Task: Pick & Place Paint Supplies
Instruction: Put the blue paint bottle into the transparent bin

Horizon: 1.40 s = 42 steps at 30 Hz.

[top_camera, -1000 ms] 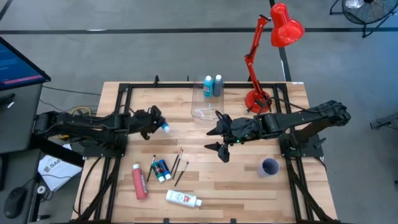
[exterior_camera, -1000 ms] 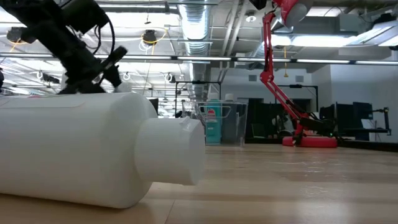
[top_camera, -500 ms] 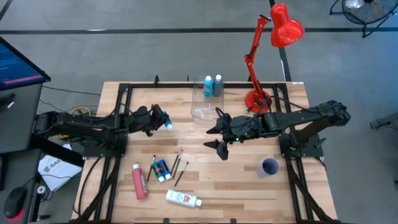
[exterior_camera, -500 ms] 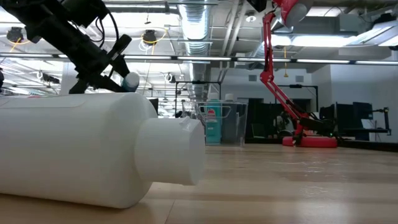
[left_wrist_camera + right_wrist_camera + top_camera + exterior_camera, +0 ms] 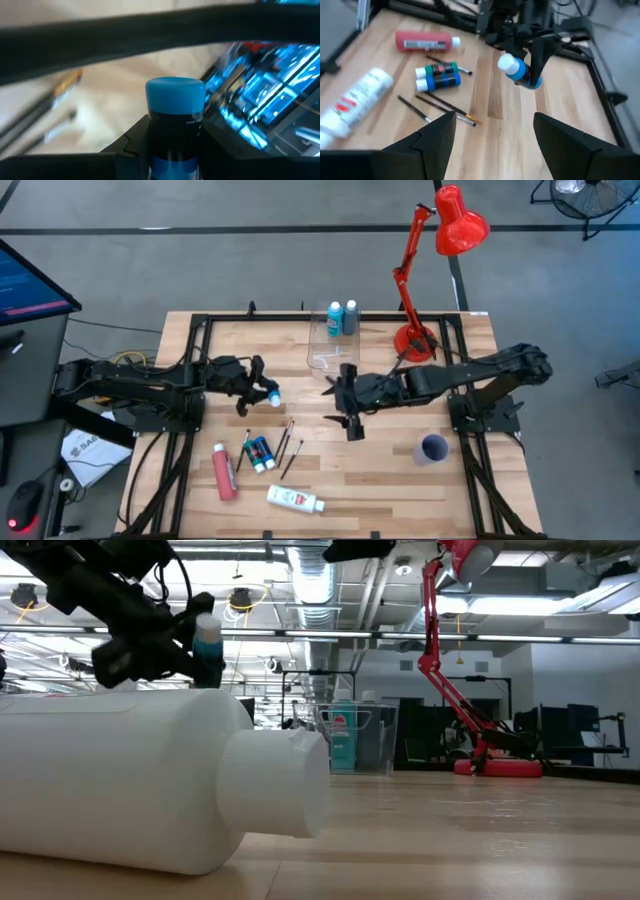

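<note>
Tabletop of pale, planked wood point(image 5: 400, 480), seen from above, framed by dark metal rails. A small blue paint bottle point(image 5: 270, 392) with a light blue cap is clamped between the fingers of the left gripper point(image 5: 262, 387) and is held above the boards, left of centre; in the left wrist view the bottle point(image 5: 175, 130) is shown as a dark cylinder with a smooth, rounded cap, pinched on both sides. The right gripper point(image 5: 343, 402) is held over the middle of the table with its fingers apart and nothing between them, its dark fingers point(image 5: 436, 137) framing the scene below.

Loose supplies are laid on the near left of the table — a pink-red bottle point(image 5: 224, 471) on its side, two small blue-green bottles point(image 5: 260, 453) side by side, a white tube point(image 5: 294, 499) with red lettering, and several thin dark brushes point(image 5: 287, 442) scattered beside them. A clear box point(image 5: 328, 345) is placed at the far edge, with a light blue bottle point(image 5: 334, 318) and a grey bottle point(image 5: 350, 317) upright in it. A red desk lamp point(image 5: 430, 270) is stood just to its right, and a small purple cup point(image 5: 434, 447) sits near the right rail.

In the low view most of the table is blocked by the white tube point(image 5: 150, 790), lying close to the lens.
</note>
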Motion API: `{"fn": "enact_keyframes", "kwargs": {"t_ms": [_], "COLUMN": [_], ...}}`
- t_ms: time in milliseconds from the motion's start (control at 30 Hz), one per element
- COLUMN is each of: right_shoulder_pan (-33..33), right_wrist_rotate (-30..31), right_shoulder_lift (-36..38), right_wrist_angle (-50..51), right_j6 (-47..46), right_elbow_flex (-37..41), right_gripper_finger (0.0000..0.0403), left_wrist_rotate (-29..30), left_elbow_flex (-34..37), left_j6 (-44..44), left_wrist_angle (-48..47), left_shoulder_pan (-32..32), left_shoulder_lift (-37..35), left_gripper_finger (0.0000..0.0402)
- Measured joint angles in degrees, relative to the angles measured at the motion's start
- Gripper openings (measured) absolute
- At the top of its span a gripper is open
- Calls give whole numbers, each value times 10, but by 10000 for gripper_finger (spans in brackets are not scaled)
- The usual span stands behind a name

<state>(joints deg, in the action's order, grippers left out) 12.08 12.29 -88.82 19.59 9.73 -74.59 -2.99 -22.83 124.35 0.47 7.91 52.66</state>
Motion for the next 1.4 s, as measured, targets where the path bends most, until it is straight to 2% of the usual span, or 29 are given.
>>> {"fn": "enact_keyframes", "kwargs": {"t_ms": [67, 200, 333, 500, 667, 1033, 1400], "right_shoulder_pan": [9, 29, 42, 48, 41, 40, 26], "right_wrist_rotate": [24, 90, 149, 152, 147, 148, 148], "right_shoulder_lift": [-20, -59, -89, -108, -125, -146, -146], "right_wrist_angle": [-23, -95, -178, -265, -302, -290, -290], "right_j6": [33, 84, 121, 142, 144, 163, 162], "right_elbow_flex": [0, 0, 0, -1, -2, -1, -1], "right_gripper_finger": [260, 260, 260, 260, 260, 260, 260], "left_wrist_rotate": [-21, -19, -59, -78, -79, -76, -70], "left_elbow_flex": [0, 0, 0, 0, 0, 0, 0], "left_j6": [26, 64, 57, 52, 58, 71, 75], "left_wrist_angle": [14, 60, 89, 143, 207, 308, 314], "left_shoulder_pan": [-8, -25, -27, -38, -44, -44, -44], "left_shoulder_lift": [0, 0, 8, 28, 66, 132, 132], "left_gripper_finger": [113, 113, 113, 113, 113, 113, 113]}}
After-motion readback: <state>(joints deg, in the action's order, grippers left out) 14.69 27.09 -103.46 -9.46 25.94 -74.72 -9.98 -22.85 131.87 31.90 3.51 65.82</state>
